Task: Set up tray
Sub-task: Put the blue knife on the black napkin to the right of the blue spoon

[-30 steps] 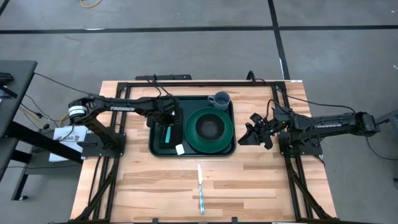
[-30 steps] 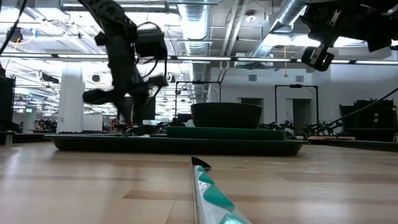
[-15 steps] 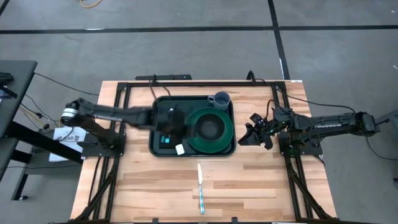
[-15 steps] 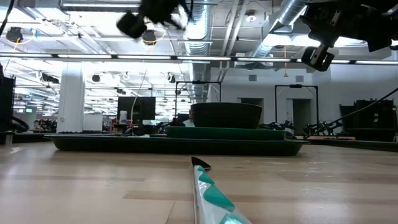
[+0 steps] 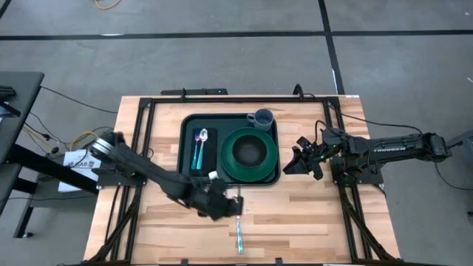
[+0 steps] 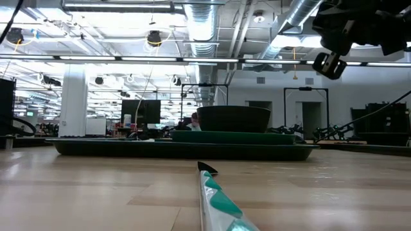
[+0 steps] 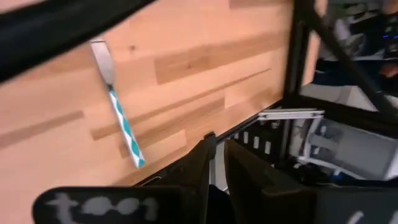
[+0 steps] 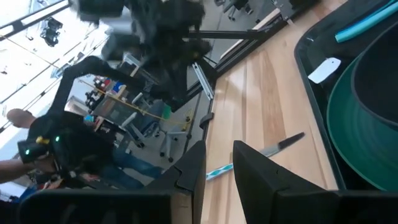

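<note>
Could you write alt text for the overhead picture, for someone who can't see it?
A dark green tray on a wooden table holds a green bowl, a grey cup and a teal-handled spoon. The left claw hovers near a teal-handled knife.

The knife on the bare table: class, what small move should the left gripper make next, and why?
Probably lower the left gripper onto the knife and grasp its handle. The knife lies on the wood outside the tray, which already holds spoon, plate and cup. The left gripper hangs right beside the knife's blade end. The right gripper waits beside the tray.
</note>
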